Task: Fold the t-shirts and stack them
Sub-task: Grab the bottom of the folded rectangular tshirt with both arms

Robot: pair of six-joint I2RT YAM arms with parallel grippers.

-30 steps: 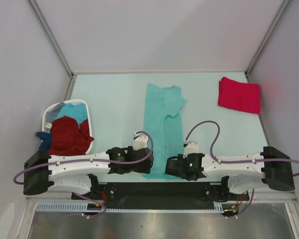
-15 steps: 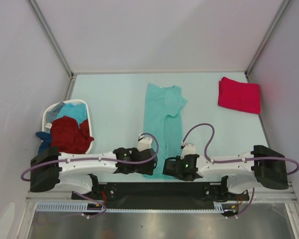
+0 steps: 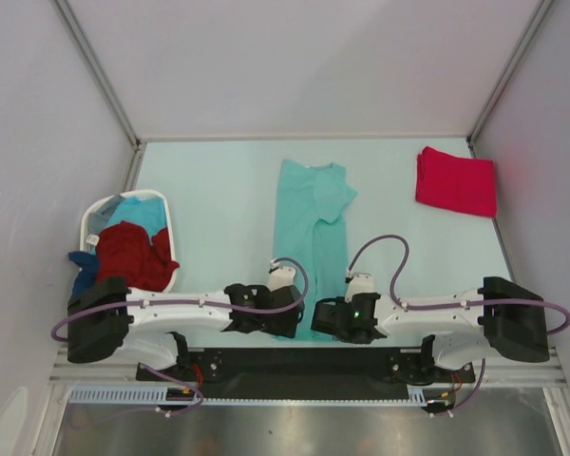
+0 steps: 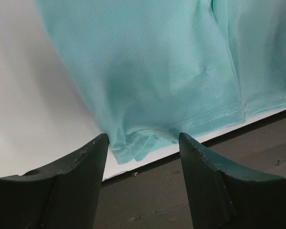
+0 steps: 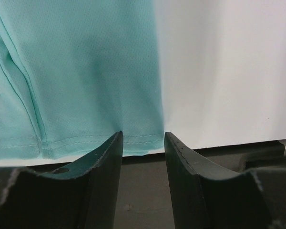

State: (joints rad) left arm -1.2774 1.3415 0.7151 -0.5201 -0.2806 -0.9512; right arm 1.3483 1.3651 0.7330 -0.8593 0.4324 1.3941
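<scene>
Light teal t-shirt (image 3: 306, 228) lay in the middle of the table (image 3: 209, 190) as a narrow strip, long axis near-to-far, hem at the near edge, neck end pointing away. Thin, limp, light knit, likely to sag and slide, so best pinched at both hem corners. Left gripper (image 4: 142, 143) and right gripper (image 5: 143, 138) each stood part open astride a hem corner, nothing clamped.

We note a light teal t-shirt (image 3: 313, 228) lying lengthwise mid-surface (image 3: 209, 190), folded narrow, with one sleeve out to the right. The left gripper (image 3: 291, 327) and right gripper (image 3: 320, 320) sit at its near hem corners; we cannot read the jaws from above. A folded pinkish-red t-shirt (image 3: 456, 180) lies at far right. At left, a white basket (image 3: 88, 223) holds a dark red t-shirt (image 3: 133, 258) and a light blue t-shirt (image 3: 141, 214). A blue t-shirt (image 3: 80, 266) hangs at its near-left side.
</scene>
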